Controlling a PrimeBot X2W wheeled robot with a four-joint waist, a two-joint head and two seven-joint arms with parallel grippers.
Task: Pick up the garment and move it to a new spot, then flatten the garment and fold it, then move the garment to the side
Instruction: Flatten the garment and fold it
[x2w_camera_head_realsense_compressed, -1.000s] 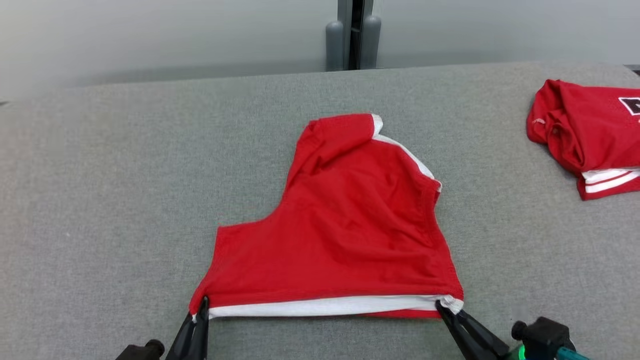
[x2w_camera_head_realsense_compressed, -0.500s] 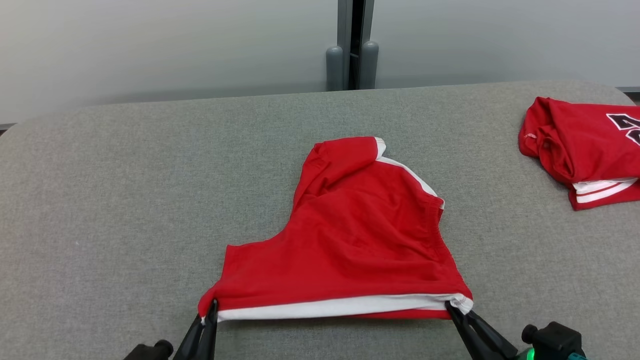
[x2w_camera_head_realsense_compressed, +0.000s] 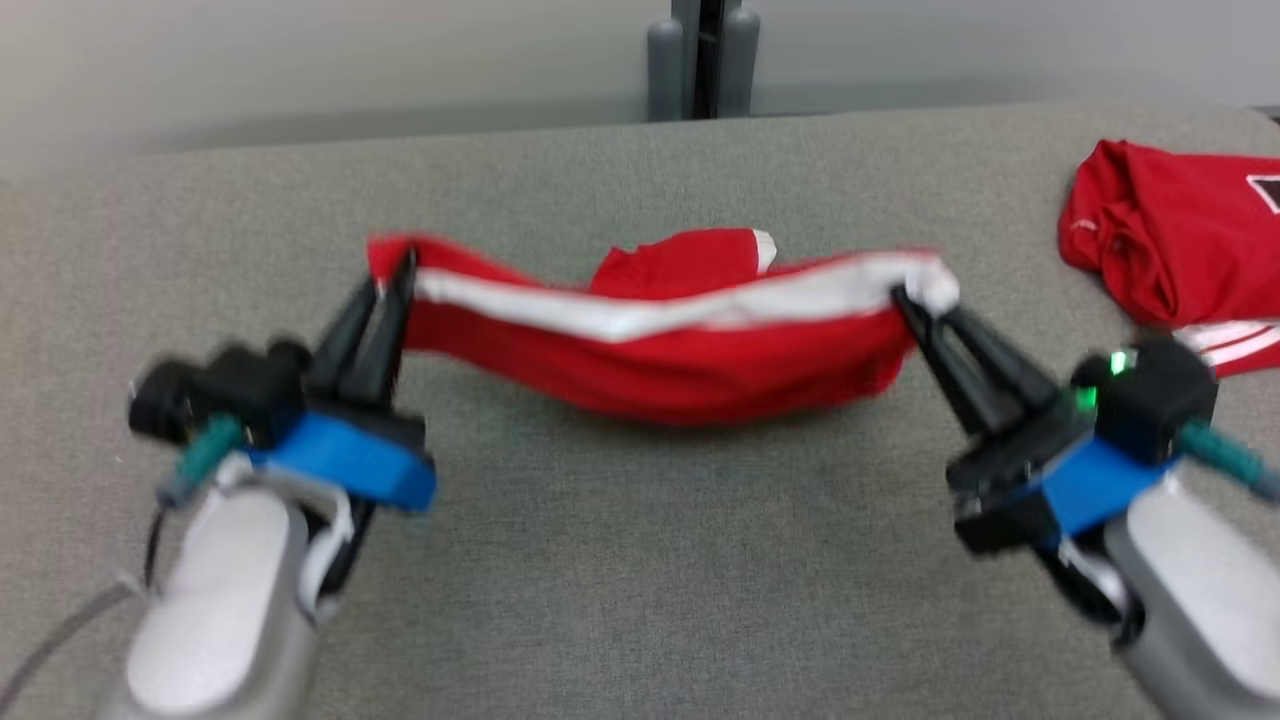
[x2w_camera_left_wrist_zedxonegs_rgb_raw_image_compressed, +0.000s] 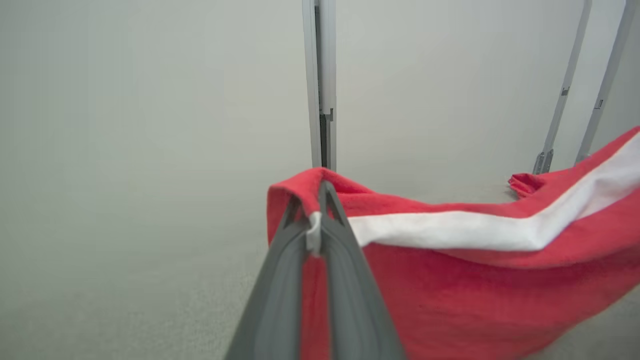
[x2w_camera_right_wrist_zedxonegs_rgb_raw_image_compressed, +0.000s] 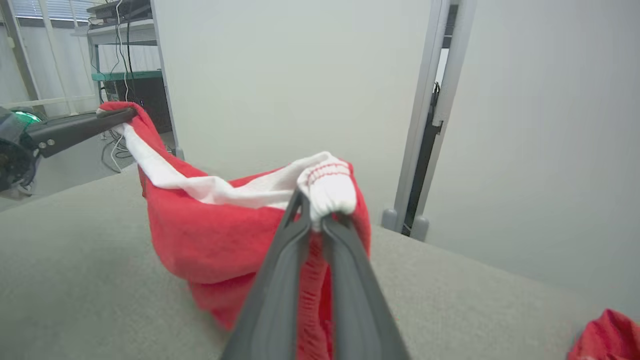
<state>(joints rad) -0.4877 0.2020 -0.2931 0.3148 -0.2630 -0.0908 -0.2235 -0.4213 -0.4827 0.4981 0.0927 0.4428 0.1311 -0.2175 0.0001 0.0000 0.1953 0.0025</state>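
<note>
Now the left gripper (x2w_camera_head_realsense_compressed: 392, 280) is clenched on one end of the garment's (x2w_camera_head_realsense_compressed: 660, 375) banded edge, its two dark fingers pressed together with red cloth folded over their tips. The right gripper (x2w_camera_head_realsense_compressed: 908, 296) is likewise clamped on the other end of that edge, where a bunched white corner sits on top of its fingertips. Between the two, the garment hangs above the counter (x2w_camera_head_realsense_compressed: 620, 570) as a stretched strip, red with a white band (x2w_camera_head_realsense_compressed: 640, 318) running along its upper side, and it sags in the middle. Below the band the red cloth droops toward the grey surface; in the right wrist view its lowest folds appear to reach the counter, though the fingers hide part of the contact. Behind the raised strip, a hump of the same red cloth with a small white tip shows near the middle of the counter. The grippers are well apart, the left one toward the left side of the counter and the right one toward the right, both angled inward and up toward the held edge. A second red garment (x2w_camera_head_realsense_compressed: 1170, 235) with white stripes lies crumpled at the far right of the counter, apart from the held one. A grey post (x2w_camera_head_realsense_compressed: 700, 60) stands behind the counter's far edge against a pale wall. The head view is blurred, so fine creases cannot be told.
</note>
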